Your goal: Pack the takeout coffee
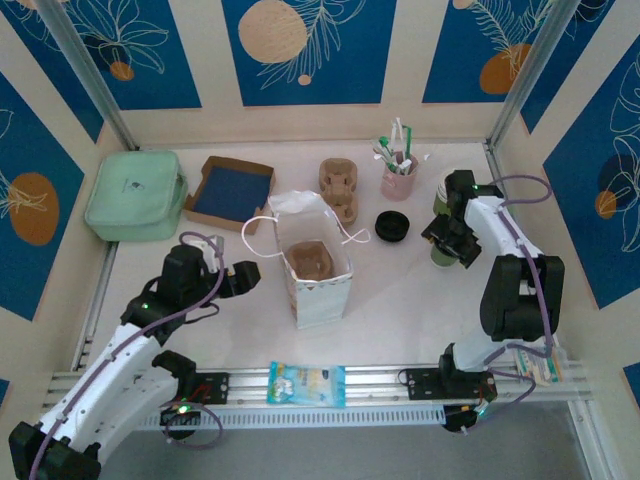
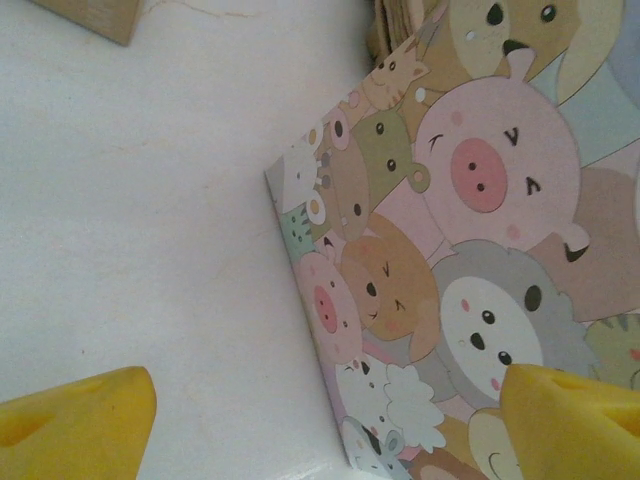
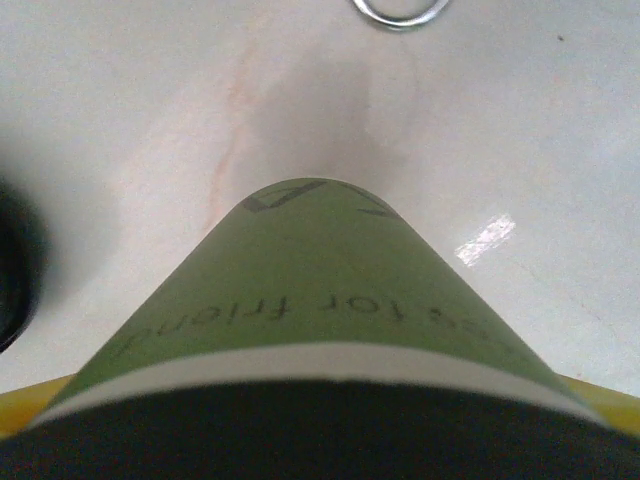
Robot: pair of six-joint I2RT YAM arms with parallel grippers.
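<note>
**Paper bag (image 1: 322,300) standing open, cup (image 3: 320,290) well apart**

The bag is sitting mid-table, the left gripper (image 2: 325,405) spread wide beside it. Out right, the right gripper (image 1: 448,245) is straddling the cup; pinching or not, can't tell. A loose hold risks tipping it.

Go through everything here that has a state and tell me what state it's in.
Left gripper: open, empty, beside the gift bag.
Right gripper: jaws wide around the cup; grip unclear.
Cup: between the right gripper's jaws, outside the bag.
Gift bag: upright, open, cardboard insert inside.
Black lid: loose on the table.
Green pouch: closed.
Pink cup: upright, holding stirrers.
</note>
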